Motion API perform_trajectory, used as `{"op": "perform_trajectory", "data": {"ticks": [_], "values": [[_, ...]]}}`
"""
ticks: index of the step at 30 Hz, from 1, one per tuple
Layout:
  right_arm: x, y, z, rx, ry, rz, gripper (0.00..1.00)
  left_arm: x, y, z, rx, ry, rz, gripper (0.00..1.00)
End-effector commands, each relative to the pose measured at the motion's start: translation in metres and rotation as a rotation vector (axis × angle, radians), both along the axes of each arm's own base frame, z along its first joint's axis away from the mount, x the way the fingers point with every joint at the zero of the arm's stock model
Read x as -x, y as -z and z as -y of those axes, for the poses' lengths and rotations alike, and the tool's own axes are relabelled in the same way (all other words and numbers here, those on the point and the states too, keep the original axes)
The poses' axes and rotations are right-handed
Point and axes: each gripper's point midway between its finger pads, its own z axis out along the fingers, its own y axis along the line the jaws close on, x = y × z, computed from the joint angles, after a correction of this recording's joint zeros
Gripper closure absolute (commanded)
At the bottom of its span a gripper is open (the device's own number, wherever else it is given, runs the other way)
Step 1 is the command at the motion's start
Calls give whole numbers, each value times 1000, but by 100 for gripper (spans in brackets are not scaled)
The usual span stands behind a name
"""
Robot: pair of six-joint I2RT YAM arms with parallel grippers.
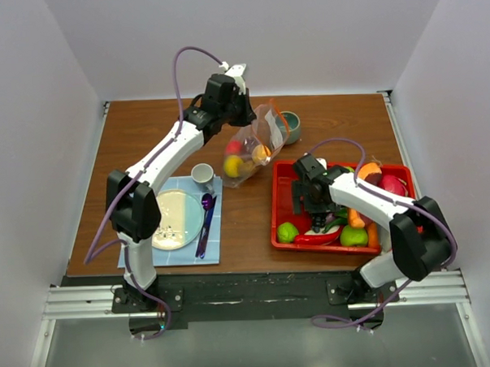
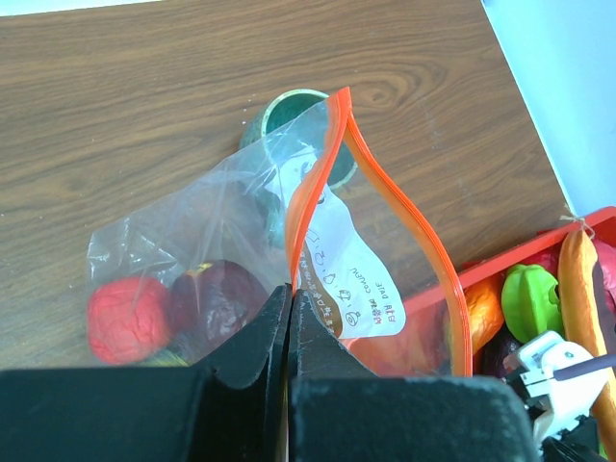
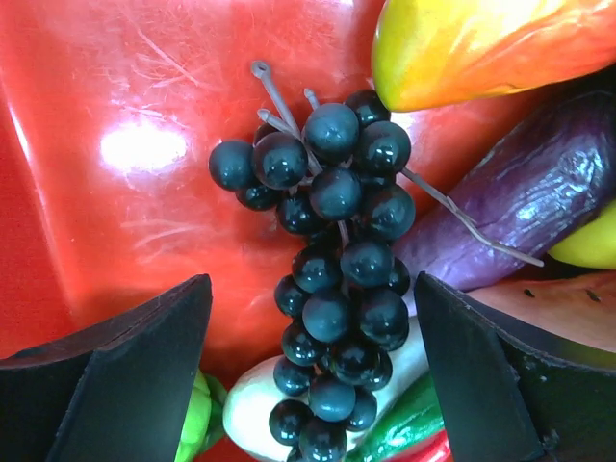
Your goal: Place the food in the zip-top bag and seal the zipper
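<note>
The clear zip-top bag (image 1: 253,146) stands at mid table with its mouth open, the orange-red zipper (image 2: 313,197) curving round it. Inside are a red fruit (image 2: 127,318), a dark purple piece (image 2: 217,298) and a yellow fruit (image 1: 234,165). My left gripper (image 2: 289,294) is shut on the bag's near mouth edge and holds it up. My right gripper (image 3: 310,289) is open, low in the red tray (image 1: 279,182), with a finger on each side of the dark grapes (image 3: 337,241). Around them lie a purple eggplant (image 3: 539,202), a red chili (image 1: 316,239), green fruits (image 1: 288,231) and a carrot (image 1: 356,218).
A green cup (image 1: 290,126) stands just behind the bag. At the left a blue mat (image 1: 217,189) carries a plate (image 1: 177,219), a purple spoon (image 1: 206,218) and a small white cup (image 1: 201,175). White walls close in the table on three sides.
</note>
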Motion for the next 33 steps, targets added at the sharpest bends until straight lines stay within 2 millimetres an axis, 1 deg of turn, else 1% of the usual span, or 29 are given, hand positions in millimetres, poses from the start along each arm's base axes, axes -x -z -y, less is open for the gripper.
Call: {"op": "perform_trajectory", "data": {"ticks": [1, 4, 7, 8, 10, 11, 12, 13, 14, 15, 16, 18, 19, 20, 21, 22, 24, 27, 29, 30, 32, 33], "values": [[-6, 8, -3, 0, 0, 19, 14, -2, -24, -4, 34, -5, 60, 100], [-3, 18, -7, -16, -9, -5, 16, -3, -23, -5, 36, -8, 57, 100], [-3, 23, -12, -34, -20, -21, 22, -2, -22, -3, 38, -5, 56, 100], [-3, 23, -13, -41, -24, -24, 28, -3, -21, -3, 38, -5, 56, 100], [-4, 22, -15, -44, -31, -24, 34, -3, -22, -3, 38, -5, 56, 100], [-5, 20, -15, -45, -33, -21, 42, -3, -23, -3, 39, -5, 58, 100], [-6, 18, -16, -48, -33, -18, 46, -3, -23, -3, 38, -6, 57, 100], [-11, 11, -19, -60, -36, 1, 50, -3, -23, -4, 39, -7, 59, 100], [-11, 7, -20, -66, -36, 2, 58, -3, -24, -4, 39, -9, 61, 100], [-13, 2, -22, -74, -36, 11, 59, -3, -23, -3, 38, -7, 59, 100], [-21, -11, -27, -94, -39, 45, 62, -3, -26, -3, 41, -7, 63, 100], [-25, -24, -28, -101, -40, 69, 65, -4, -25, -4, 39, -10, 61, 100], [-33, -40, -30, -111, -35, 115, 66, -4, -26, -4, 38, -11, 63, 100], [-34, -46, -29, -107, -34, 124, 68, -4, -26, -4, 37, -11, 62, 100], [-38, -54, -28, -104, -33, 143, 68, -5, -26, -5, 36, -14, 62, 100], [-45, -67, -30, -109, -30, 179, 68, -5, -27, -5, 37, -13, 62, 100], [-49, -84, -28, -109, -26, 216, 68, -6, -28, -6, 35, -15, 63, 100], [-59, -118, -29, -126, -23, 295, 68, -6, -28, -6, 31, -13, 62, 100], [-61, -132, -29, -129, -22, 319, 68, -6, -30, -6, 32, -15, 65, 100], [-66, -145, -30, -141, -25, 348, 68, -7, -30, -7, 32, -16, 65, 100], [-69, -160, -31, -149, -29, 375, 68, -8, -30, -6, 33, -14, 64, 100], [-73, -175, -33, -164, -35, 409, 68, -8, -30, -6, 33, -14, 63, 100]]}}
